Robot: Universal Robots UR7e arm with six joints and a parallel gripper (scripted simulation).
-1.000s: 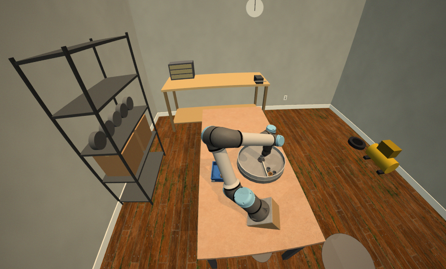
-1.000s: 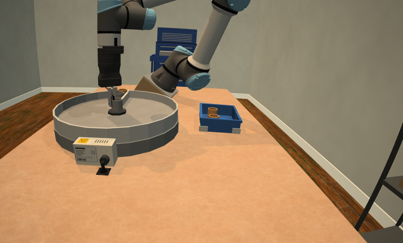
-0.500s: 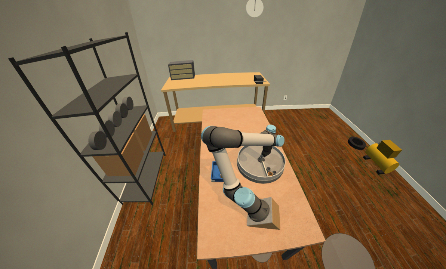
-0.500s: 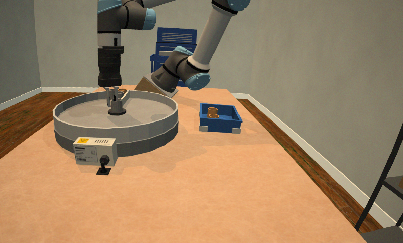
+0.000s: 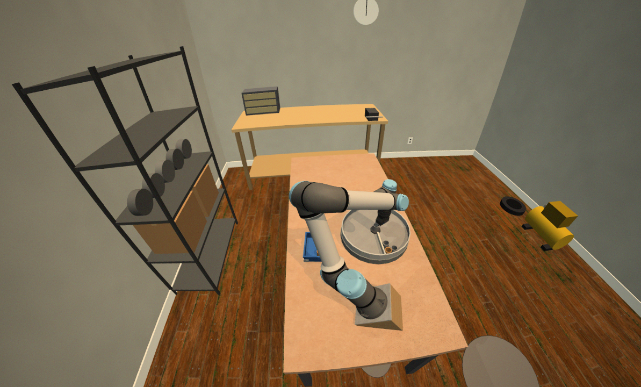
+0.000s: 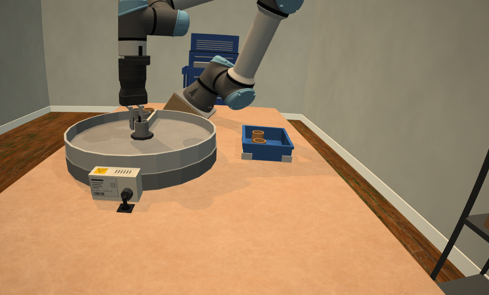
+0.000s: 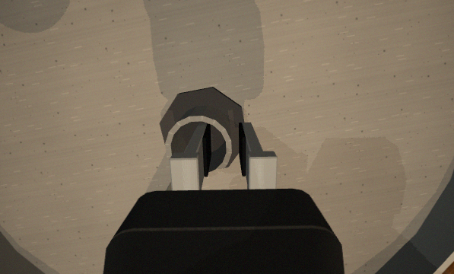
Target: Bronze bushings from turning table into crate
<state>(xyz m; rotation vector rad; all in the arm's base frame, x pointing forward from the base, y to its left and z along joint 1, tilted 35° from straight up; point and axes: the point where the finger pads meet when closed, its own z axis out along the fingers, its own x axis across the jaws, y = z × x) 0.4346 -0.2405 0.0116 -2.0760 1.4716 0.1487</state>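
My gripper (image 6: pixel 135 125) (image 7: pixel 224 138) is partly open and empty. It points down inside the turning table (image 5: pixel 356 252) (image 6: pixel 180 154), close beside the grey centre hub (image 5: pixel 375 229) (image 6: pixel 142 128) (image 7: pixel 230 118). In the wrist view one finger overlaps the hub's ring. A bronze bushing (image 5: pixel 388 250) (image 6: pixel 148 109) stands near the rim on the robot-base side, beside two grey steel bushings (image 5: pixel 386 243) (image 5: pixel 394 248). The blue crate (image 5: pixel 307 240) (image 6: pixel 267 151) holds two upright bronze bushings (image 6: pixel 258 135) (image 6: pixel 259 140); the arm partly covers it in the top view.
A pale bar (image 5: pixel 379 241) (image 6: pixel 152 115) runs from the hub to the rim, beside the bushings. The raised rim encloses the table. A white box (image 6: pixel 115 183) and a small black fitting (image 6: pixel 125 201) stand outside it. A shelf rack (image 5: pixel 137 162) stands left of the workbench (image 5: pixel 332 349).
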